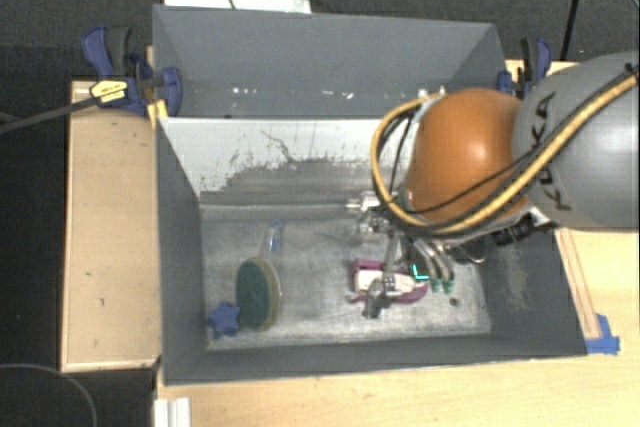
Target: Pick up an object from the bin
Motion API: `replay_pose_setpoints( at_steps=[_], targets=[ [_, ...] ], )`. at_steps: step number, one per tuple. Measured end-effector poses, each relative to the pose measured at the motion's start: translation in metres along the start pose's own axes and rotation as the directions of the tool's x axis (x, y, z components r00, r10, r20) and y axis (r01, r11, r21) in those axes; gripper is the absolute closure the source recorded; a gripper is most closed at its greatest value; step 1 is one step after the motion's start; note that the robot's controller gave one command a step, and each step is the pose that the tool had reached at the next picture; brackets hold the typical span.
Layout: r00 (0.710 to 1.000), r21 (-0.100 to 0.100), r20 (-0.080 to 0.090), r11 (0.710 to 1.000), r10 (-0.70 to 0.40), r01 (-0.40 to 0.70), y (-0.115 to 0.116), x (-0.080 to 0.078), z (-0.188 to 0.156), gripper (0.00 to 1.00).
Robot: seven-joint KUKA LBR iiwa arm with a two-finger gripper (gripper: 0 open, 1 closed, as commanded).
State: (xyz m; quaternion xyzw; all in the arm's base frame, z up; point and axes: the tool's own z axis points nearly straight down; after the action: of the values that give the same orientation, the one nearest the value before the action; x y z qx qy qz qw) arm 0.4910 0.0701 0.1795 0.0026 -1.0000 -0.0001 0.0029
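Down in the grey metal bin (300,75), toward the right of its floor and nearer the front wall, the gripper (377,300) hangs low under the arm's rounded orange cover (465,150). Its tip is right at a small magenta-and-white plastic thing (400,285). That thing lies flat. Its long axis runs roughly left to right across the bin, dipping a little toward the front at its right end, with magenta at both ends and the white part in the middle. From where I stand I cannot tell whether the gripper is spread or closed, nor whether it has the thing pinched. Just to the right of it sits a tiny green piece (443,287).

Well apart, on the left of the floor, a dark green oval disc (258,293) lies with its long axis running front to back. A small blue knobbly piece (224,318) touches its front-left edge. A clear, slim thing (270,240) lies just behind the disc.
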Motion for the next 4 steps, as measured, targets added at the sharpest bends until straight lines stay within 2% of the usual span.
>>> replay_pose_setpoints(
  at_steps=[1,2,3,4],
  targets=[
    [0.999,0.000,0.015,0.999,-0.037,0.037,-0.044,-0.030,0.108,0.00],
    [0.997,-0.002,0.012,0.997,0.078,-0.078,-0.033,-0.033,0.082,0.00],
    [0.971,-0.006,0.012,0.972,0.237,-0.237,-0.045,-0.026,0.107,0.00],
    [0.970,-0.007,0.021,0.971,0.241,-0.241,-0.046,-0.028,0.104,1.00]
  ],
)
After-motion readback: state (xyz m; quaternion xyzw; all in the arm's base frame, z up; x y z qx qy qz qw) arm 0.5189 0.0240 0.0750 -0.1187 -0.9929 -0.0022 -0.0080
